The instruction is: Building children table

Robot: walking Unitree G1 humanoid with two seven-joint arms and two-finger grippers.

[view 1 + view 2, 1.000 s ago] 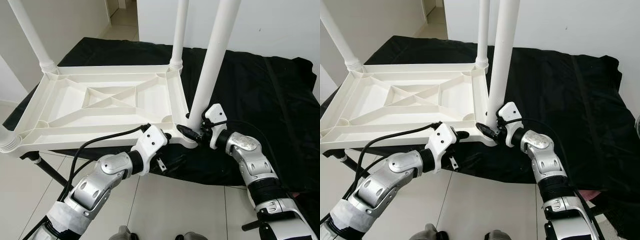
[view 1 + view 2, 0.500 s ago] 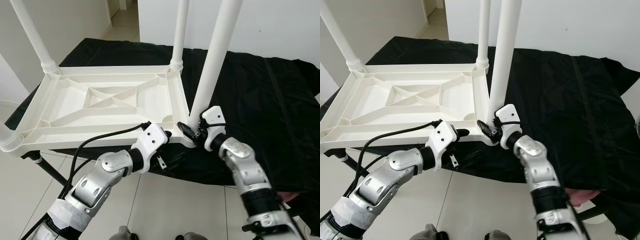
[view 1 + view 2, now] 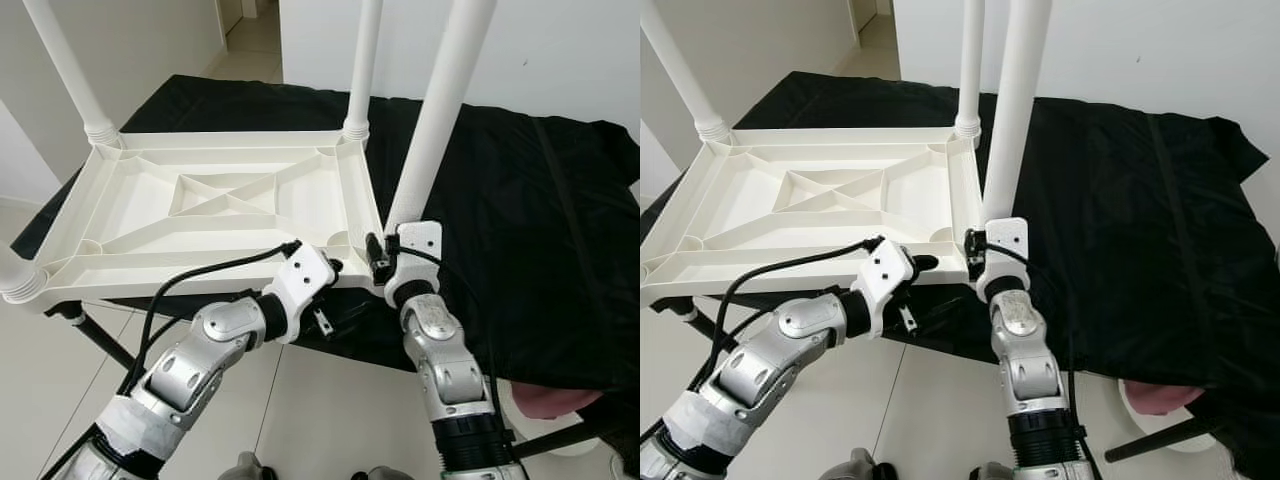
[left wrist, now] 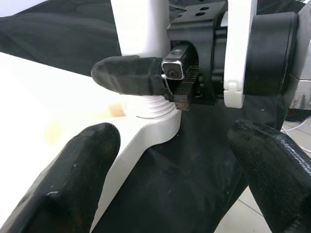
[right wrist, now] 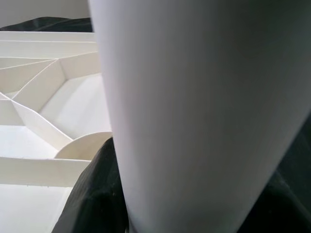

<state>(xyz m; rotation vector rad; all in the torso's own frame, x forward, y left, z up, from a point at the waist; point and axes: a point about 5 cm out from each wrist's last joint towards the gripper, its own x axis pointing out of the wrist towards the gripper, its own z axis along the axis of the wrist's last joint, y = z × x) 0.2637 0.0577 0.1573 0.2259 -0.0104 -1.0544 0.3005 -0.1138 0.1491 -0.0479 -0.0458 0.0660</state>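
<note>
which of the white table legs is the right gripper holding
The near right corner leg, the thick one closest to the camera. The right gripper clasps its base at the tabletop corner; the other legs stand untouched.

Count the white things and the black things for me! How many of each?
White table legs: 4
White tabletop: 1
Black cloth: 1
Total: 6
</note>
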